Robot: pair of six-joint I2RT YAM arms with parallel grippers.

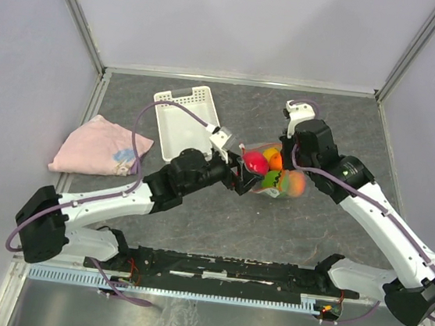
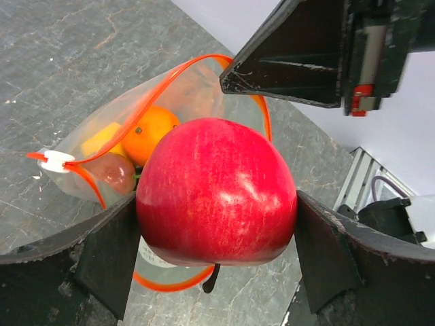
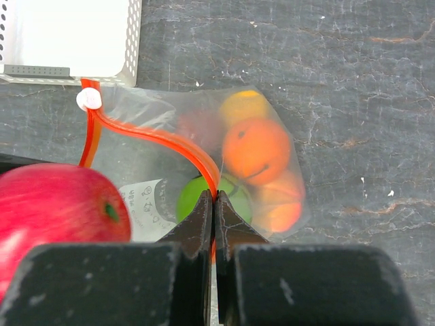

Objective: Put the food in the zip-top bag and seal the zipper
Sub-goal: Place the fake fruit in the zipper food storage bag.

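My left gripper (image 2: pixel 216 224) is shut on a red apple (image 2: pixel 216 190), held at the open mouth of the clear zip-top bag (image 1: pixel 279 174). The apple also shows in the top view (image 1: pixel 254 162) and the right wrist view (image 3: pixel 58 207). My right gripper (image 3: pixel 215 204) is shut on the bag's orange-red zipper strip (image 3: pixel 170 146), holding one lip up. Inside the bag lie an orange (image 3: pixel 256 149), a yellow fruit (image 3: pixel 245 105), a bright green one (image 3: pixel 194 200), a peach one (image 3: pixel 279 204) and a brownish one (image 2: pixel 112 173). The white slider (image 3: pixel 89 100) sits at the strip's end.
A white perforated basket (image 1: pixel 183 120) stands behind the bag at the back. A pink cloth (image 1: pixel 101 146) lies at the left. Grey walls with metal posts close in the table on three sides.
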